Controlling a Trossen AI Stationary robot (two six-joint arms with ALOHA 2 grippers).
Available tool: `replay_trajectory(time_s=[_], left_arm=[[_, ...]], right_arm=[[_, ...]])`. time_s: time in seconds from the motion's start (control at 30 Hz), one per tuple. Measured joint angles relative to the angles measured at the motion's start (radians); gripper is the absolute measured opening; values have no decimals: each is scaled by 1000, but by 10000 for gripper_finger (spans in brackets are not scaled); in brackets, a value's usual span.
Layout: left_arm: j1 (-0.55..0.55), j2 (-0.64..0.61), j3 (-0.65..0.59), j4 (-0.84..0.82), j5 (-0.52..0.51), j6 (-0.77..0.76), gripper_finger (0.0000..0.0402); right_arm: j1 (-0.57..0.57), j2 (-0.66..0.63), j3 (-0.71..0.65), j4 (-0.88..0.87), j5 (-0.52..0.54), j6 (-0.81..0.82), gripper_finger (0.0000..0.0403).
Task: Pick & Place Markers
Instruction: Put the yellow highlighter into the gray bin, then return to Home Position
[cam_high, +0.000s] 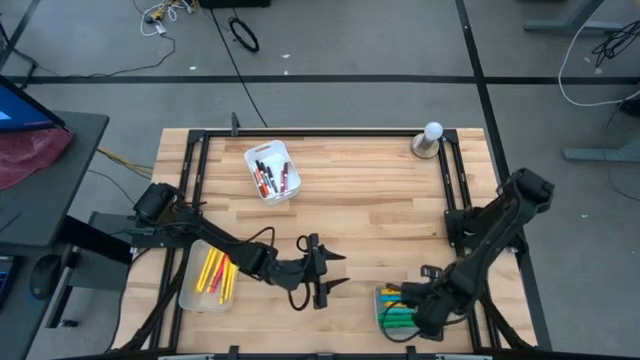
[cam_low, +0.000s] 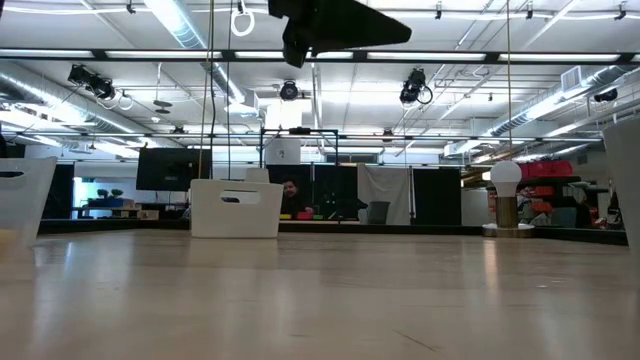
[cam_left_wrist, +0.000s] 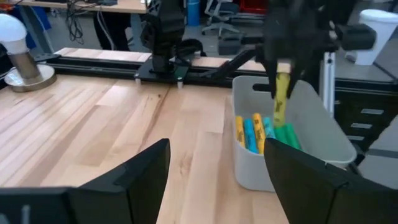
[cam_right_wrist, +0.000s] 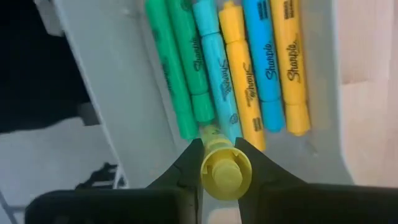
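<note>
Now: Right Gripper Holds a Yellow Marker Above the Near-Right Tray

Right now the right gripper (cam_right_wrist: 225, 163) pinches a yellow marker (cam_right_wrist: 225, 169) between its two dark fingers, one finger pressed to each side of the barrel. The marker hangs roughly upright over the near-right tray (cam_high: 381, 318), a white plastic bin at the table's front edge, close to the right-hand rail. Inside that tray lie more markers (cam_right_wrist: 245, 68) side by side: two green, a light blue, a yellow, another blue and another yellow, all parallel and touching their neighbours. From the left wrist camera the same yellow marker (cam_left_wrist: 281, 99) shows standing above the tray's open top, with the right arm dark behind it.

Relative to that tray, the left gripper (cam_high: 322, 270) sits to its left over bare wood, near the middle of the table's front half, with its fingers (cam_left_wrist: 134, 174) spread wide and nothing between them. Farther left of the tray, past the left gripper, a second tray (cam_high: 190, 290) lies at a slant and holds yellow and red markers (cam_high: 218, 272). Up the table from the near-right tray, towards the far left, a third tray (cam_high: 251, 157) carries slim red and dark markers (cam_high: 270, 175) (their caps are too small to sort). A light bulb on a round stand (cam_high: 430, 140) stands straight up the table from the near-right tray, at the far edge.
</note>
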Motion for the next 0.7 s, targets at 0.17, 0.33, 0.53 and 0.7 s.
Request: replay_trajectory(time_s=[0.17, 0.33, 0.53, 0.7], left_arm=[[1, 3, 0, 0, -1, -1, 264], [0, 3, 0, 0, 0, -1, 264], [1, 3, 0, -1, 0, -1, 264], [1, 3, 0, -4, 0, -1, 264]], right_arm=[[-38, 64, 4, -1, -42, -91, 53], [-69, 95, 0, -2, -32, -144, 56], [-82, 116, -1, 4, -7, -191, 92], [-82, 116, -1, 62, 48, -240, 103]])
